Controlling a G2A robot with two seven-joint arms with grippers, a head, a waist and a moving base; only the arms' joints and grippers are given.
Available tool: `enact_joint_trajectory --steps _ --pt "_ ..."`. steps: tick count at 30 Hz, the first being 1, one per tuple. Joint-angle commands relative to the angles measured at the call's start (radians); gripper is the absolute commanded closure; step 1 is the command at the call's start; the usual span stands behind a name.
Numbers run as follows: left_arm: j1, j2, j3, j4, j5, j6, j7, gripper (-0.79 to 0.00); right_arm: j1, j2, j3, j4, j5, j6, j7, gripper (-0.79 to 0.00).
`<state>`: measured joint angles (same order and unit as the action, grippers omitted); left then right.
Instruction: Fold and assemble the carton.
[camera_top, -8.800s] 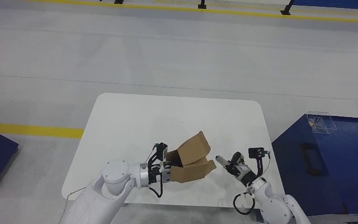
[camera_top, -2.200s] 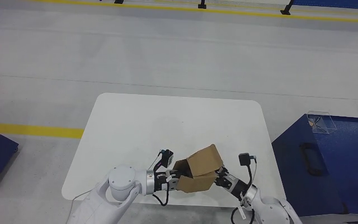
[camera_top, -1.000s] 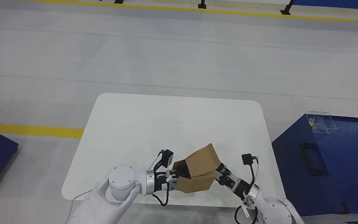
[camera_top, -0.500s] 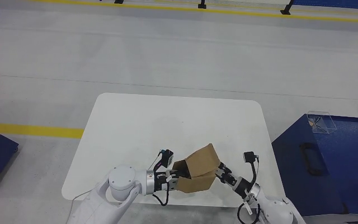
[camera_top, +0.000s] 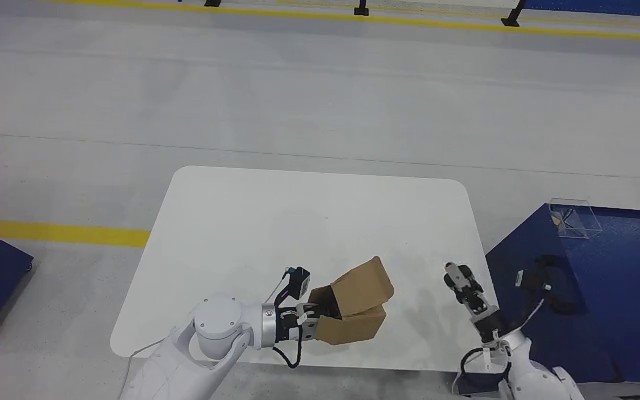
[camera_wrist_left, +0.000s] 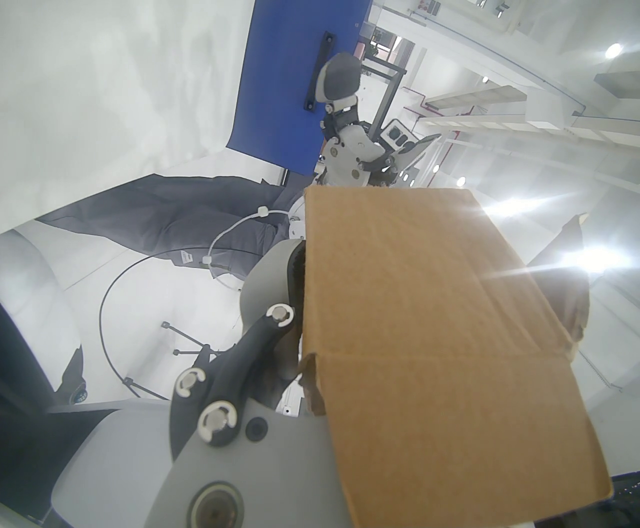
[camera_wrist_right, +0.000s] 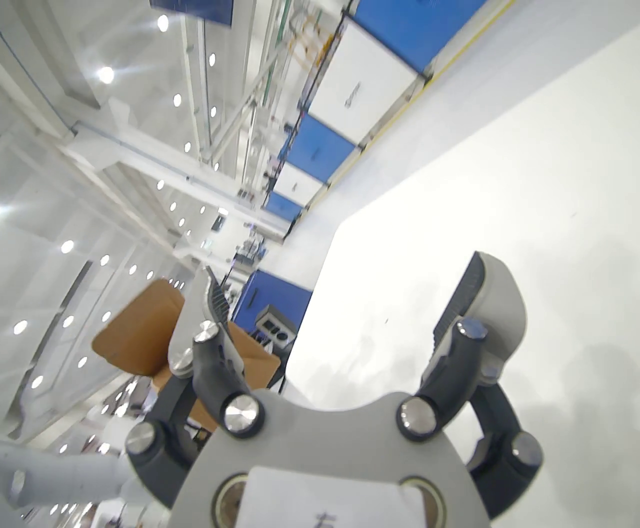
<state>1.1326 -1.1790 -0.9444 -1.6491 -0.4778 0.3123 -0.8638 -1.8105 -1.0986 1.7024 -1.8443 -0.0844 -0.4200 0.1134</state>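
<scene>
1. Table (camera_top: 300, 210): white worktop with rounded corners. All task activity sits along its near edge, right of the middle.

2. Carton (camera_top: 352, 298): brown cardboard, partly erected, with its flaps not yet closed. It is held above the worktop just inside the near edge. In the top view its long axis runs diagonally, from the near edge up toward the far right corner. One panel is raised and tilted toward the far right, and a lower panel lies beneath it.

3. Left gripper (camera_top: 310, 318): it is at the near-left end of the carton, with its jaws pinching the cardboard at that end. The left wrist view shows one finger pad pressed against the panel edge. This arm carries the carton.

4. Right gripper (camera_wrist_right: 345, 272): its jaws are spread wide with nothing between them. It sits near the right end of the near edge, apart from the carton.

5. Governing relation: the carton's free far-right end faces the right gripper, with a clear gap of worktop between them. In the right wrist view the carton lies off to one side of the open jaws, not between them. Judgement: any fold at the free end falls to the right arm, which would first need to close that gap along the carton's axis.
</scene>
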Motion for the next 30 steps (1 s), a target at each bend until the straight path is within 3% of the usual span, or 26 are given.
enact_joint_trajectory --steps 1,18,21,25,30 --pt "0.000 0.000 0.000 0.000 0.000 0.000 0.000 0.000 -0.038 -0.004 0.028 -0.018 0.021 0.001 -0.068 -0.785" --pt "0.002 0.000 0.001 -0.003 0.000 0.001 0.004 0.000 -0.054 -0.006 0.038 -0.027 0.058 -0.011 -0.066 -0.785" --pt "0.024 -0.004 0.008 -0.071 -0.058 0.075 0.039 0.000 -0.054 -0.006 0.038 -0.027 0.058 -0.011 -0.066 -0.785" --pt "0.037 -0.020 0.013 -0.170 -0.228 0.277 0.195 0.000 -0.054 -0.006 0.038 -0.027 0.058 -0.011 -0.066 -0.785" --pt "0.052 -0.067 0.040 -0.202 -0.541 0.369 0.512 0.000 -0.054 -0.006 0.038 -0.027 0.058 -0.011 -0.066 -0.785"
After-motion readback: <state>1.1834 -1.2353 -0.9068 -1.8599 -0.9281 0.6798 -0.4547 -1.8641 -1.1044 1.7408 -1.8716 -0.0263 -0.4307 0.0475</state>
